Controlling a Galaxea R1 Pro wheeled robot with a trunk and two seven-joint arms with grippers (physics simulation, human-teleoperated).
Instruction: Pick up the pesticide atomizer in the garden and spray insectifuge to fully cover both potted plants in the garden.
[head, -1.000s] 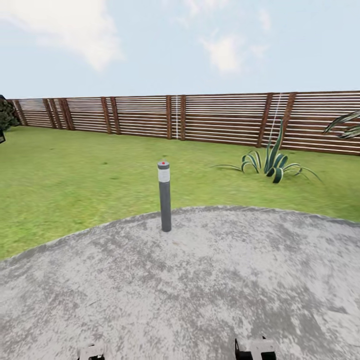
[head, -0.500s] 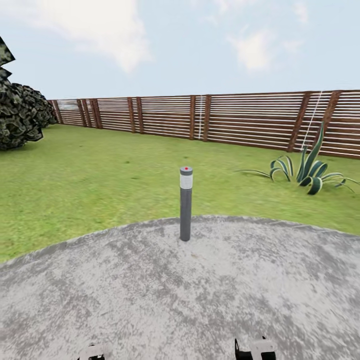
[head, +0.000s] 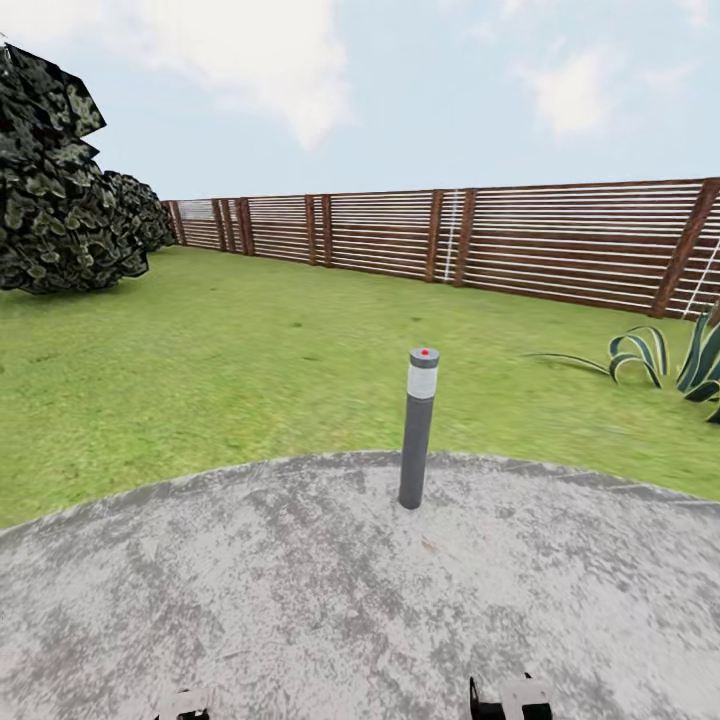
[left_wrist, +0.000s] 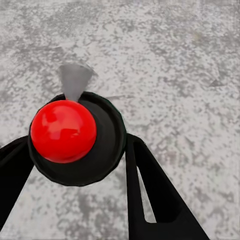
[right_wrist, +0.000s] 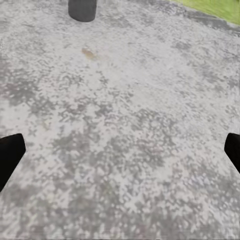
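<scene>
The pesticide atomizer (left_wrist: 75, 137) appears top-down in the left wrist view as a dark round body with a red cap and a grey nozzle. My left gripper (left_wrist: 77, 142) is shut on it, a black finger (left_wrist: 150, 185) pressed against each side. My right gripper (right_wrist: 120, 150) is open over the stone patio (right_wrist: 125, 115), its fingertips wide apart with nothing between them. In the head view the tops of the left gripper (head: 185, 705) and right gripper (head: 510, 697) peek over the bottom edge. The potted plants are out of view.
A grey bollard lamp (head: 418, 428) stands at the patio's far rim, also seen as the bollard base (right_wrist: 82, 9). Lawn (head: 230, 370) stretches to a brown slat fence (head: 500, 245). A dark bush (head: 60, 190) is at far left and a spiky agave (head: 680, 360) at right.
The camera has turned left: the bollard and agave have slid right in the picture and the dark bush has come into view. Both grippers keep their places.
</scene>
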